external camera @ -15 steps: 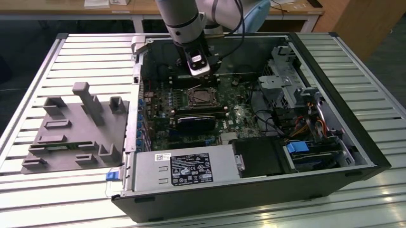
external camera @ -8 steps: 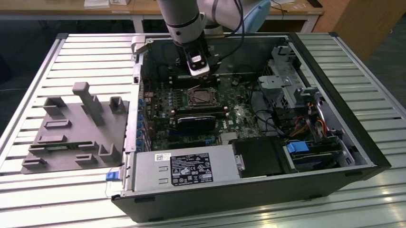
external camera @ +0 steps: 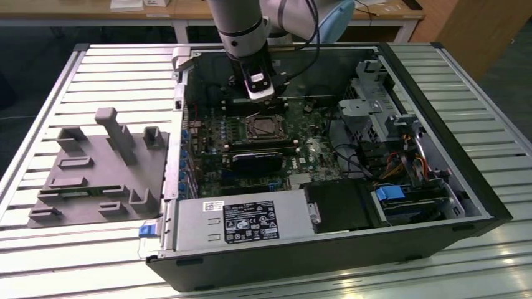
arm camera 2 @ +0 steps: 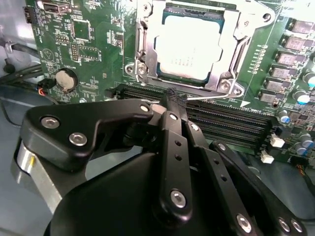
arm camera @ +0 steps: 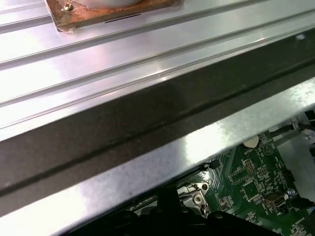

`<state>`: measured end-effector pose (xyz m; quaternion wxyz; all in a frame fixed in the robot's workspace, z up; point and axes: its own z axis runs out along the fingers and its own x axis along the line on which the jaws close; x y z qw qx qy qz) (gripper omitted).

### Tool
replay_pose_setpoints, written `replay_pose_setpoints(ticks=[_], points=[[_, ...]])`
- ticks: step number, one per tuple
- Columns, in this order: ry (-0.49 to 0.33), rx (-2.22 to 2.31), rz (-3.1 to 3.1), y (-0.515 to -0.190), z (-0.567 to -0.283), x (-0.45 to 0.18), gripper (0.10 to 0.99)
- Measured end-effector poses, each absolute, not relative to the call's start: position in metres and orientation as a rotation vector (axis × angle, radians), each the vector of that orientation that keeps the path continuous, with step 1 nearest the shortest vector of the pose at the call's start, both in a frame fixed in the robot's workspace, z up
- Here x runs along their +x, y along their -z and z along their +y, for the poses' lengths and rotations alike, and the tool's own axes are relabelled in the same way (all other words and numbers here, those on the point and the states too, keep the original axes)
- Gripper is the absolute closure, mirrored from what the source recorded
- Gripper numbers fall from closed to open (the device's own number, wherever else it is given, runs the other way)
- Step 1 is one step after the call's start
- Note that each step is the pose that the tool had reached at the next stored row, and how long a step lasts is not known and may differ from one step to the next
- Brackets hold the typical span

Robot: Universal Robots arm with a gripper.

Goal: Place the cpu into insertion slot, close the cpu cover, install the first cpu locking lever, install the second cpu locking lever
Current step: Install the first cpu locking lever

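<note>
In the second wrist view the silver-topped cpu (arm camera 2: 189,46) lies flat in the insertion slot. The cpu cover (arm camera 2: 239,51) is down around it as a metal frame. A thin wire locking lever (arm camera 2: 216,97) runs along the socket edge nearest my gripper (arm camera 2: 172,96). The gripper's black fingers are shut, and their tip is at the lever's end. Whether the lever is pinched between them I cannot tell. In the exterior view the gripper (external camera: 260,94) hangs inside the open computer case, just behind the insertion slot (external camera: 264,126).
Long black memory slots (arm camera 2: 231,120) lie between gripper and socket. A black card (external camera: 258,159), loose cables (external camera: 365,156) and the power supply (external camera: 241,224) crowd the case. A grey fixture (external camera: 99,168) stands at the exterior view's left. The case wall (arm camera: 147,123) runs close by.
</note>
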<state>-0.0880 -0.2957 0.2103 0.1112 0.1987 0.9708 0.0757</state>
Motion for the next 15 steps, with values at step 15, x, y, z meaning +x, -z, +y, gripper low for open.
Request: replay_pose_setpoints(ticks=[15], points=[[-0.245,0.583,2.853,-0.2098,-0.2957,-0.0797,0.98]])
